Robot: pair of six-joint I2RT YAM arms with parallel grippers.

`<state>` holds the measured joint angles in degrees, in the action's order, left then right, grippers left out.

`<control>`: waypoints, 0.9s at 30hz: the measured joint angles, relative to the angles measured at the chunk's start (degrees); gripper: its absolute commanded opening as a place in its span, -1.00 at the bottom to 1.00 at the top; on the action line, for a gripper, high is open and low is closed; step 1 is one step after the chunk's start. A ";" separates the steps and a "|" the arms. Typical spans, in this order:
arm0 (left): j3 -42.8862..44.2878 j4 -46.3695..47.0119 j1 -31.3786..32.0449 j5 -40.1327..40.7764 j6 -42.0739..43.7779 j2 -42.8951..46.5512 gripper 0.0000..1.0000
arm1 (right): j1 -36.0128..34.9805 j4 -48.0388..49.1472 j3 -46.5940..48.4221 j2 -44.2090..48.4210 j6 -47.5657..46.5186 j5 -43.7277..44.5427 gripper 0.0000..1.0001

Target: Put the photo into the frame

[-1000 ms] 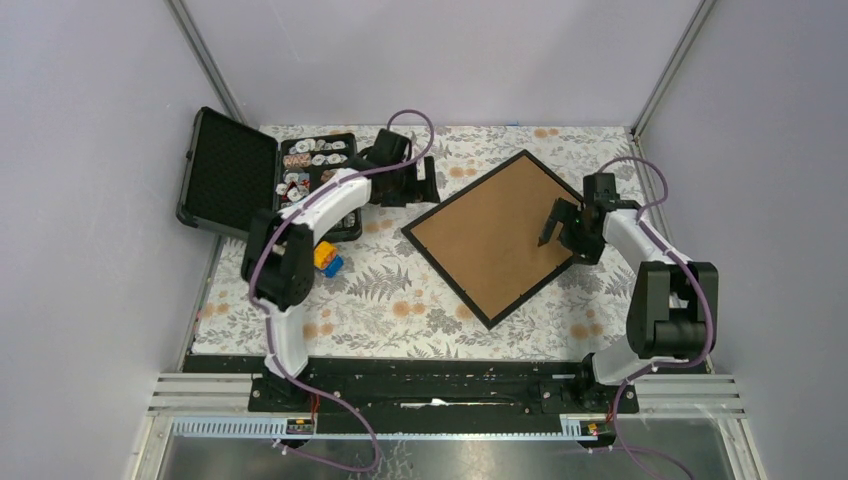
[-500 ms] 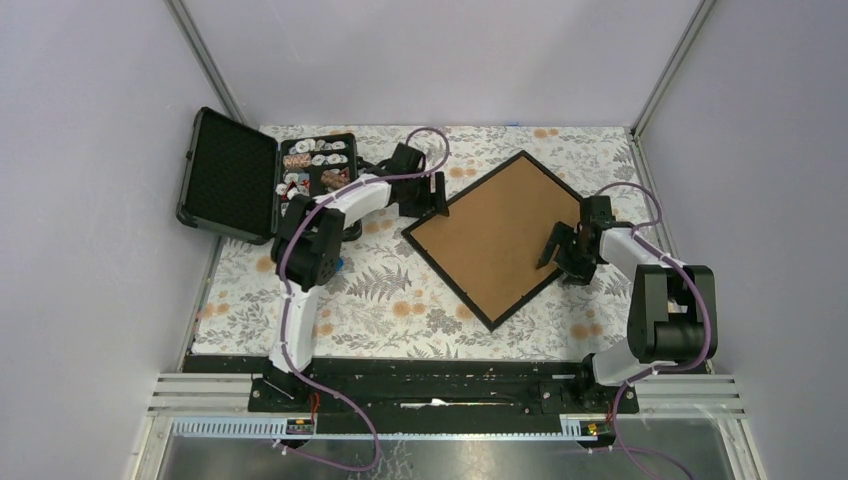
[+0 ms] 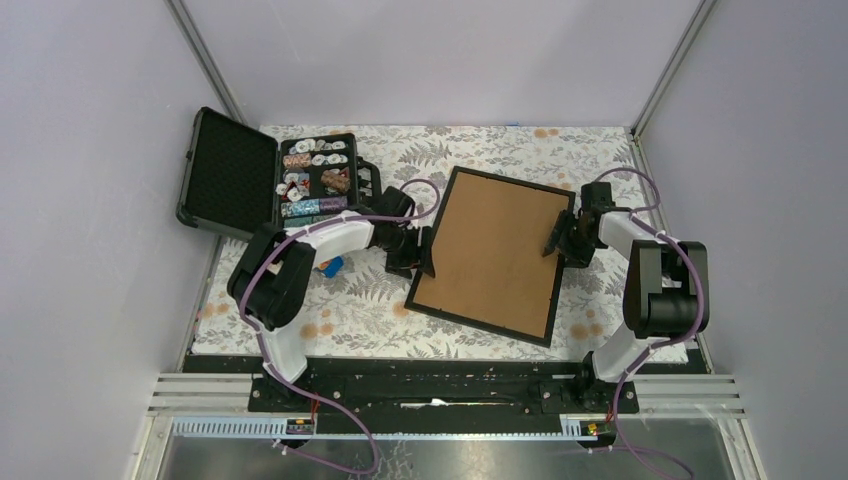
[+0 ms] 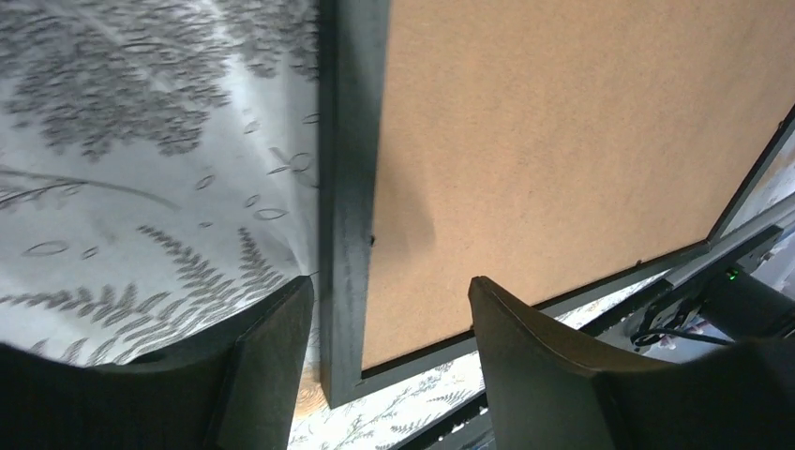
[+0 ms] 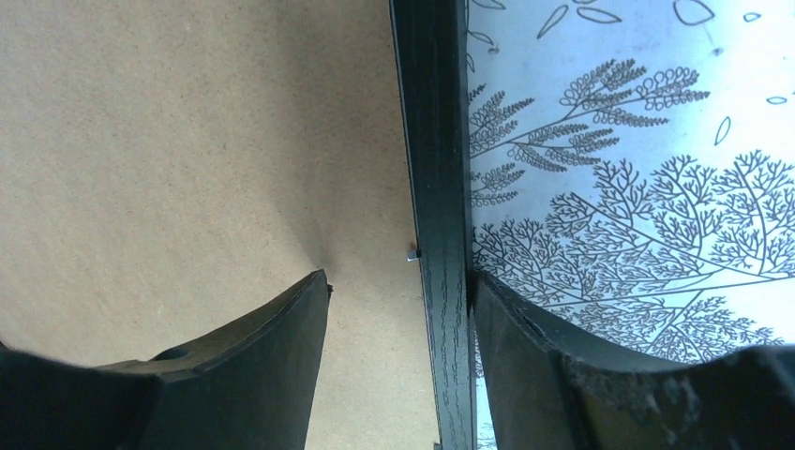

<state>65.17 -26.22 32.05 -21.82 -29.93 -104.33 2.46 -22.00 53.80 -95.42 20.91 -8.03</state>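
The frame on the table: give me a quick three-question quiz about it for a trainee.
1. True or false: the frame lies with its brown back up.
2. The left gripper and right gripper each straddle: A a side moulding, B the board's centre, C nothing?
3. Fill in: in the top view, the open black case sits to the frame's ____.
Key: 1 true; 2 A; 3 left.
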 measured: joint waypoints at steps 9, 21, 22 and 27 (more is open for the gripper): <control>4.52 -7.30 -5.18 3.02 2.71 0.28 -0.07 | -0.11 -0.48 1.77 -1.66 -0.74 -0.24 0.29; 5.29 -7.96 -3.23 3.67 3.15 -3.61 -0.06 | -0.11 -0.63 1.90 -1.77 -1.36 -0.55 0.28; 5.29 -7.96 -2.91 3.93 3.15 -4.13 -0.06 | -0.11 -0.63 1.90 -1.77 -1.40 -0.57 0.28; 5.75 -8.04 -2.19 4.48 3.02 -4.63 -0.06 | -0.11 -0.63 1.90 -1.77 -1.62 -0.63 0.27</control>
<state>70.91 -34.26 29.87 -17.34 -26.92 -108.97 2.35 -22.63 55.70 -97.19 19.29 -8.67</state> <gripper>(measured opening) 0.471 0.642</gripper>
